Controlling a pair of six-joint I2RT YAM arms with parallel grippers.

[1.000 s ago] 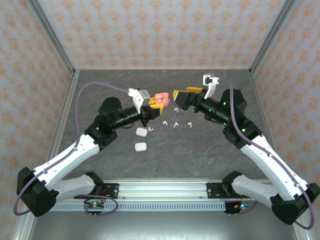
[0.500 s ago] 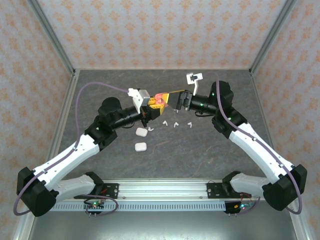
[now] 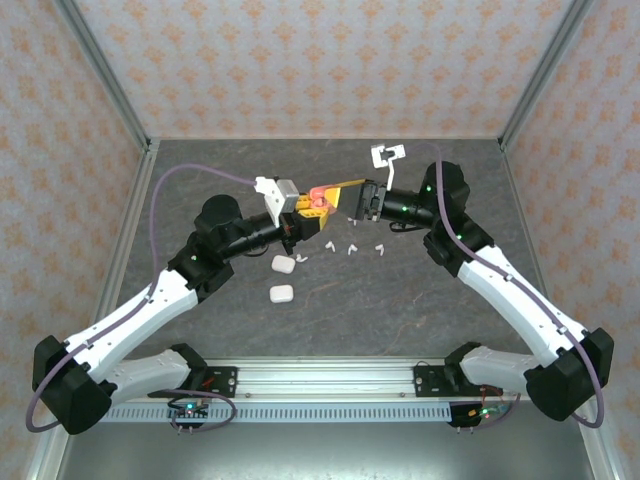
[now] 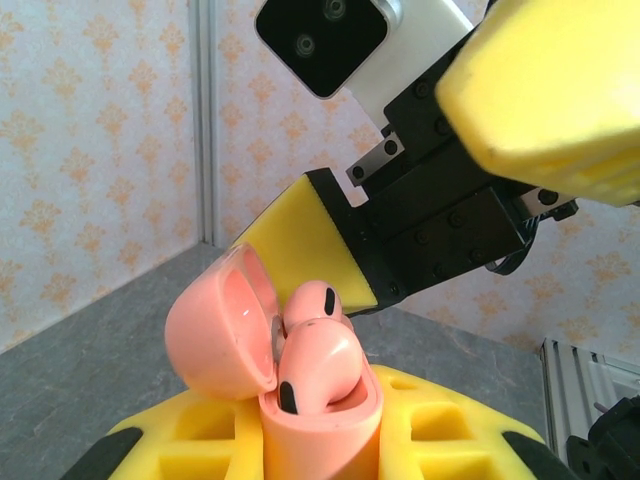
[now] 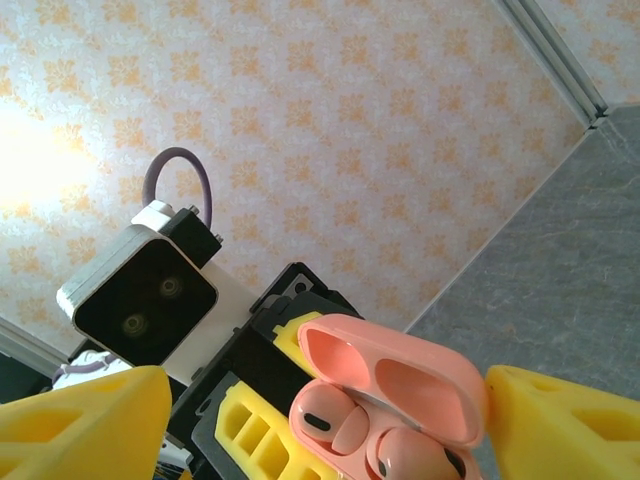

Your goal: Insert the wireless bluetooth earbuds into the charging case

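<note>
If right gripper [image 3: 347, 194], wide open, shoves lid [image 4: 220, 325], case [image 4: 322, 435] may slip from left gripper [image 3: 308, 208] holding it; buds [image 4: 320, 355] pop out.

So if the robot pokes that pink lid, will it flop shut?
Probably: the lid stands open, hinged to the pink charging case, so a nudge should swing it. It looks glossy, likely slippery. The left gripper clamps the case, so tipping seems unlikely.
</note>
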